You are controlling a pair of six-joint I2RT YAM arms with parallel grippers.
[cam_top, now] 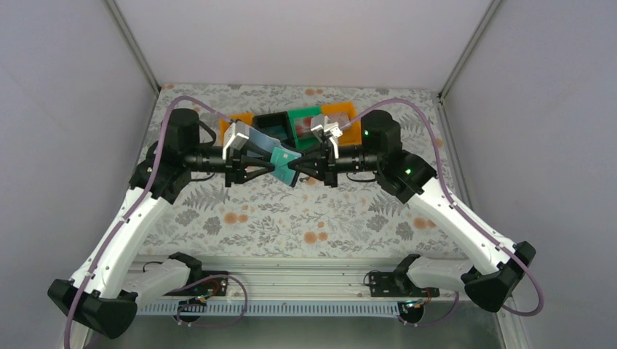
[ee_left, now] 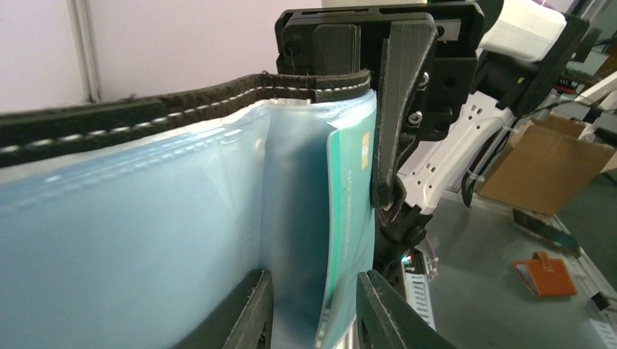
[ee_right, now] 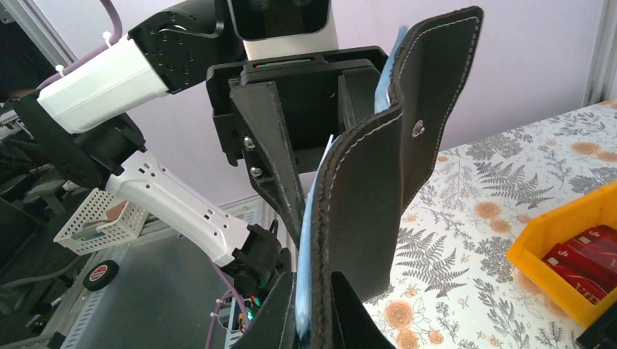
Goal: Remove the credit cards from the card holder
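The card holder is held in the air between the two arms, above the middle of the worktop and somewhat nearer its far edge. It is spread open, so that its pale blue-grey inner faces are shown, and its flap with a metal snap is turned upward. The right claw is closed tight on the black stitched cover, with no gap seen between its jaws and the leather. One teal credit card is seen edge-on among the clear sleeves, close beside a finger of the right claw. The left claw is set astride the card's edge and a bulging sleeve, its jaws standing partly apart. Whether the card is actually pinched cannot be told. Along the far edge of the worktop an orange bin, a black bin, a green bin and another orange bin are lined up, just beyond the raised holder.
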